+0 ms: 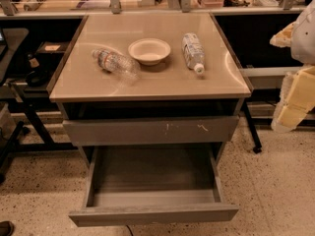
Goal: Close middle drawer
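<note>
Currently the middle drawer (152, 186) stands pulled far out of the cabinet, low in the view. It sits beneath the scratched drawer front (147, 130), which looks flush or nearly so. The tray appears empty. Task not yet started as judged from this.

The gripper (294, 100) is at the right edge of the view, well apart from the drawer, above it and to its right. It is cut off by the edge, so I cannot tell whether it is spread or pressed together; it touches nothing that I can see.

Risks:
- A push landing near the right corner of the front panel, the nearest point to the gripper, could skew the tray on its slides and jam it partway.
- Contact too high on the plain front could ride over the lip and drop into the tray instead of driving it.
- Swinging across from the right could clip the corner of the cabinet top (162, 82).
- A hard slam may roll the two bottles (114, 63) (193, 51) lying on their sides beside the bowl (149, 50).

Orientation: the drawer's long axis runs left to right, parallel to the cabinet face. Its front faces the camera and its open side faces up. Closing travel is straight away from the camera.
</note>
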Controlling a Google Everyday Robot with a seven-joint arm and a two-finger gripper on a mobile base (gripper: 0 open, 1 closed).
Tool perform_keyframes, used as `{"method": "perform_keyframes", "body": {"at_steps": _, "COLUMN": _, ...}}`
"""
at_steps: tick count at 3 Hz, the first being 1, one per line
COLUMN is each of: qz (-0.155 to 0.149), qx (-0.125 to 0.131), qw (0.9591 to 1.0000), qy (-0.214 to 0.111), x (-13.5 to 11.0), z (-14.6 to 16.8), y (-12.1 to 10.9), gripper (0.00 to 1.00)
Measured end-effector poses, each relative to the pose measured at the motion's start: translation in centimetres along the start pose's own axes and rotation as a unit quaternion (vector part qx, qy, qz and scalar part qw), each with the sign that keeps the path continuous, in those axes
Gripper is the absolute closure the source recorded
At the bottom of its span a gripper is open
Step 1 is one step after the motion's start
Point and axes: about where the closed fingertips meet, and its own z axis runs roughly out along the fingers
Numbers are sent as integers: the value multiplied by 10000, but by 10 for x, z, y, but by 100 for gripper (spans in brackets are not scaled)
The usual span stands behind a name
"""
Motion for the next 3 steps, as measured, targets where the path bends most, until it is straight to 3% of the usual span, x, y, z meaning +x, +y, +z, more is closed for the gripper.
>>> {"method": "perform_keyframes", "body": {"at_steps": 1, "qz": 0, "qx": 0, "qw": 10000, "qy": 0, "x": 0, "z": 0, "y": 0, "gripper": 0}}
{"method": "perform_keyframes", "body": {"at_steps": 2, "qz": 0, "qx": 0, "qw": 10000, "qy": 0, "x": 0, "z": 0, "y": 0, "gripper": 14}}
{"method": "perform_keyframes", "body": {"at_steps": 3, "qz": 0, "qx": 1, "qw": 10000, "qy": 0, "x": 0, "z": 0, "y": 0, "gripper": 38}}
